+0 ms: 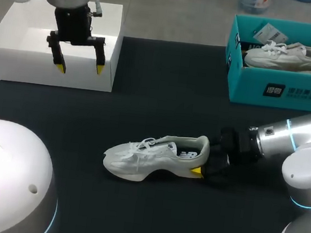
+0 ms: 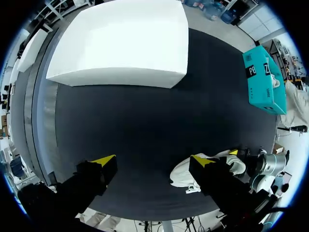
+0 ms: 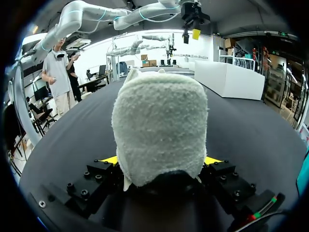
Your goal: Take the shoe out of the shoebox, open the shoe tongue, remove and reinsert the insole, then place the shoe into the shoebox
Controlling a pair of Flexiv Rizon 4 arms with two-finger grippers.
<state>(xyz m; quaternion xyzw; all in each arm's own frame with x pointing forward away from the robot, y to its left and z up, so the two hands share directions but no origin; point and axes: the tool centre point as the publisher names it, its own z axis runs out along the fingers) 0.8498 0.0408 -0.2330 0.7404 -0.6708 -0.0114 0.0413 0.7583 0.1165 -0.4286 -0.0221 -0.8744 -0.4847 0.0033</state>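
The right gripper (image 1: 202,163) is clamped on the rounded, fuzzy heel of the pale mesh shoe (image 1: 150,157), whose toe points straight away from it across the matte black table (image 1: 148,218). The teal cardboard shoebox (image 1: 283,92) stands well off to its side. Far ahead, the left gripper (image 1: 77,66) hangs spread wide near a white box (image 1: 14,65).

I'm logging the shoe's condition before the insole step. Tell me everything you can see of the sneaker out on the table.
The shoe is a pale greyish-white lace-up sneaker with a knit-looking upper, white laces, a dark inside showing at its opening, and a light sole. It stands upright on its sole on the black table, toe pointing toward my left side. The right claw grips its fuzzy heel from both sides. Nothing else touches it.
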